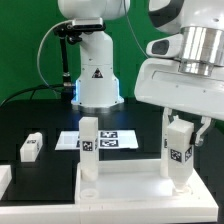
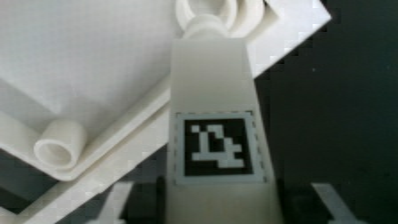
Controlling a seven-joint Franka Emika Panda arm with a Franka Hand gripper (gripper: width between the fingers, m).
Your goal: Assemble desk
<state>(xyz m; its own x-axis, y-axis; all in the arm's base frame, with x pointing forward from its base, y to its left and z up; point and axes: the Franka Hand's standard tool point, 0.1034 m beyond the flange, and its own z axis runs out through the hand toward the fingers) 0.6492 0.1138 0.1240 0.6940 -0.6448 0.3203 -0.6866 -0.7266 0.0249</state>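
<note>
White desk top panel [image 1: 130,195] lay foremost, one leg post [image 1: 89,150] standing on it toward the exterior view's left, as the gripper [image 1: 185,130] pinched a second leg post [image 1: 181,158] upright toward that view's right, a third leg post [image 1: 30,148] lying apart on the black table [image 1: 60,115].

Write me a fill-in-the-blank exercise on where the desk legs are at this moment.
1. The jaws of the gripper grip a leg that stands ____ on the desktop.
2. A second leg stands on the desktop, toward the exterior view's ____ of the gripped one.
3. A loose leg lies off the desktop on the table, whose surface is coloured ____.

Missing words: upright; left; black.
</note>
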